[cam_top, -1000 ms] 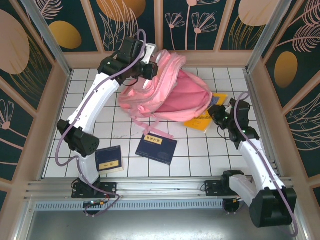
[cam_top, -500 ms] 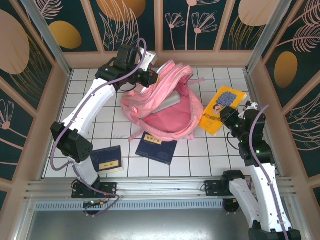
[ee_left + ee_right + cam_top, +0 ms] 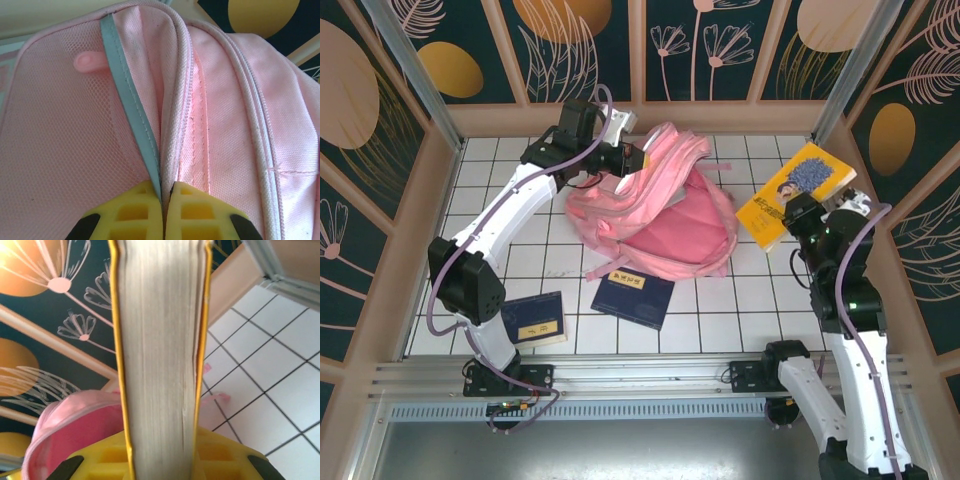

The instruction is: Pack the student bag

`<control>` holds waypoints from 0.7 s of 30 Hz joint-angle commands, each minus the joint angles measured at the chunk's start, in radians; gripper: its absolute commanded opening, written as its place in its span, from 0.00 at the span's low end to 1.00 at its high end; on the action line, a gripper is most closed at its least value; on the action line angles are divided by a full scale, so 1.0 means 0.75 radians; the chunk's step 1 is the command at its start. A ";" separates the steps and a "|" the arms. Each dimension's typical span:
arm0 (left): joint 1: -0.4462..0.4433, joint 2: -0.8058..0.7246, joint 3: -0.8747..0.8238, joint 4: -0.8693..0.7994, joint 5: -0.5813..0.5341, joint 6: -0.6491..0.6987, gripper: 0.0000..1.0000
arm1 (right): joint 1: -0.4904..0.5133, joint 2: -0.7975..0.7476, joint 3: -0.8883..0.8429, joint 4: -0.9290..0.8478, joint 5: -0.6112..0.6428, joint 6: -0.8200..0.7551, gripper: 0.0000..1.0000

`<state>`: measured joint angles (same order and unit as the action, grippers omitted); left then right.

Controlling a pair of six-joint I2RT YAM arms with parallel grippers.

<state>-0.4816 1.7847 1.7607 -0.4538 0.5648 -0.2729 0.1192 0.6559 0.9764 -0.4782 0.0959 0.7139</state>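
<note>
Raised, right hand clamps yellow paperback; left hand pinches seam of pink fabric bag

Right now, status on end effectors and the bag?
Left end effector shut on zipper edge of student bag. Right end effector shut on yellow book, right of the bag. Two blue books on tiles at bag's near side, not in the path.

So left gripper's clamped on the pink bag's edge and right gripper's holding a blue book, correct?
Not quite. The book in the right gripper is yellow, not blue, as the top external view shows; the two blue books lie on the table. The left gripper is indeed clamped on the student bag's edge.
</note>
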 commanded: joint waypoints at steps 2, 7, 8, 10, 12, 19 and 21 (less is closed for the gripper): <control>0.042 -0.037 0.003 0.356 0.135 -0.111 0.00 | 0.005 0.077 -0.044 0.353 -0.372 0.157 0.00; 0.077 -0.059 -0.059 0.518 0.243 -0.244 0.00 | 0.003 0.232 -0.277 0.768 -0.723 0.536 0.00; 0.087 -0.060 -0.065 0.541 0.265 -0.270 0.00 | 0.005 0.269 -0.328 0.900 -0.774 0.612 0.00; 0.102 -0.056 -0.073 0.577 0.305 -0.318 0.00 | 0.018 0.339 -0.406 1.101 -0.818 0.696 0.00; 0.110 -0.055 -0.079 0.604 0.332 -0.351 0.00 | 0.043 0.420 -0.402 1.142 -0.820 0.689 0.00; 0.112 -0.039 -0.067 0.621 0.367 -0.375 0.00 | 0.185 0.690 -0.355 1.310 -0.809 0.750 0.00; 0.112 -0.028 -0.059 0.623 0.371 -0.389 0.00 | 0.228 0.765 -0.326 1.340 -0.789 0.747 0.00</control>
<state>-0.3988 1.7870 1.6752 -0.2127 0.7589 -0.5404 0.2565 1.1900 0.6701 0.3397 -0.4767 1.2392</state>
